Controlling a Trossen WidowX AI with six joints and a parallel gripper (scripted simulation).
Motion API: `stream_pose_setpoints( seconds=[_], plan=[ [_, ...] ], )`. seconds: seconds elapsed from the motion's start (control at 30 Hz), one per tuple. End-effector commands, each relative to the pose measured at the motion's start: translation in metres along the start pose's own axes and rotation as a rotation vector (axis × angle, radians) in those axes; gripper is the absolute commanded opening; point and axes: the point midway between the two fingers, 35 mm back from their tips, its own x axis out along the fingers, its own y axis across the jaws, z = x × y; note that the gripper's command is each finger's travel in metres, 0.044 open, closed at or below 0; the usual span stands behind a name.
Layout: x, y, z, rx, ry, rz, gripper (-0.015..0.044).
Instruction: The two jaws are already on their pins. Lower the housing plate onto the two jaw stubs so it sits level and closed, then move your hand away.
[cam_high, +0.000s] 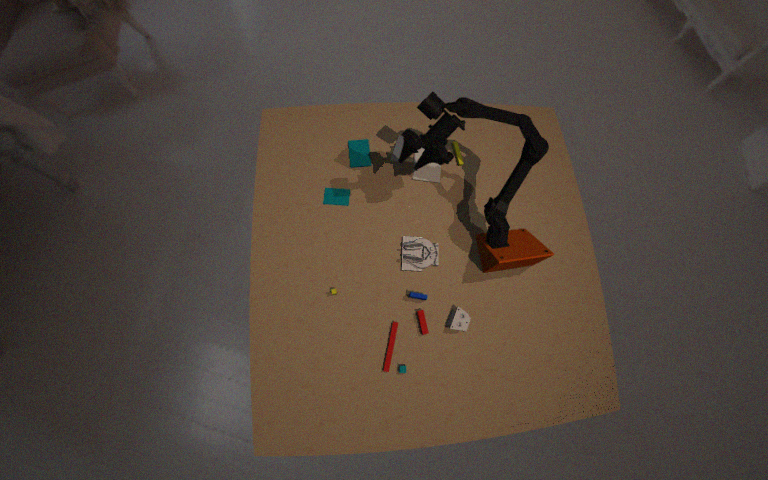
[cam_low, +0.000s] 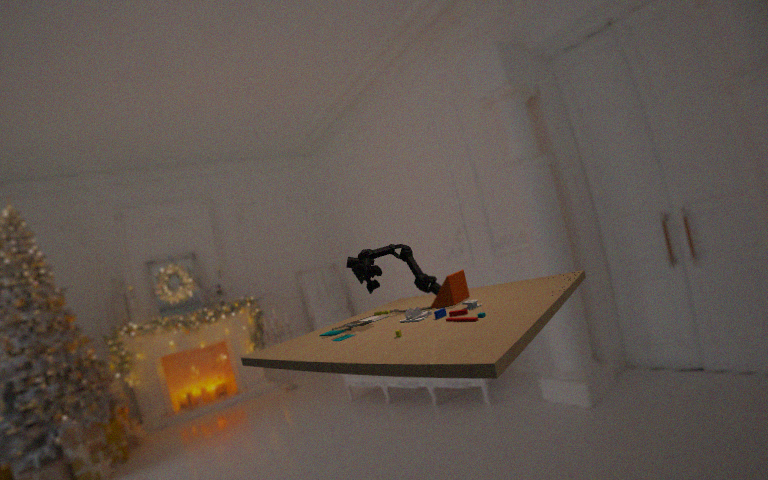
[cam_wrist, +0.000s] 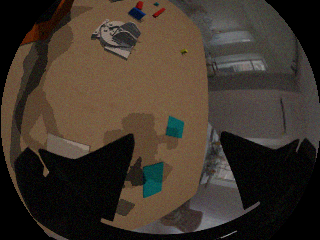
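Note:
My gripper (cam_high: 408, 164) (cam_low: 374, 281) (cam_wrist: 179, 138) is open, with nothing visible between its wide-apart jaws, high above the back of the table. A pale flat plate (cam_high: 428, 173) (cam_wrist: 67, 146), perhaps the housing plate, lies on the table below the hand, partly hidden by it in the top view and by a finger in the wrist view. The pale jaw assembly (cam_high: 419, 253) (cam_low: 416, 314) (cam_wrist: 116, 36) lies away from the gripper, toward the middle of the table. Dark outlines show on it; its pins and stubs are too small to tell apart.
Two teal plates (cam_high: 359, 152) (cam_high: 336, 196) lie left of the hand, a yellow bar (cam_high: 458, 153) right of it. Past the assembly lie a blue block (cam_high: 417, 295), red bars (cam_high: 423, 322) (cam_high: 390, 346), a pale wedge block (cam_high: 460, 319) and small yellow (cam_high: 333, 291) and teal (cam_high: 402, 369) cubes.

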Motion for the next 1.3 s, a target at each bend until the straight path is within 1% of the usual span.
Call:
stream_pose_setpoints(
  seconds=[0.0, 0.03, 0.27, 0.63, 1.0, 1.27],
  plan=[
    [0.000, 0.000, 0.000, 0.000, 0.000, 0.000, 0.0426],
    [0.001, 0.000, 0.001, 0.000, -0.003, 0.001, 0.0440],
    [0.034, -0.018, 0.027, -0.012, -0.120, 0.052, 0.0440],
    [0.085, -0.045, 0.085, -0.051, -0.282, 0.167, 0.0440],
    [0.126, -0.059, 0.161, -0.127, -0.398, 0.316, 0.0440],
    [0.141, -0.061, 0.230, -0.210, -0.467, 0.415, 0.0440]
  ],
)
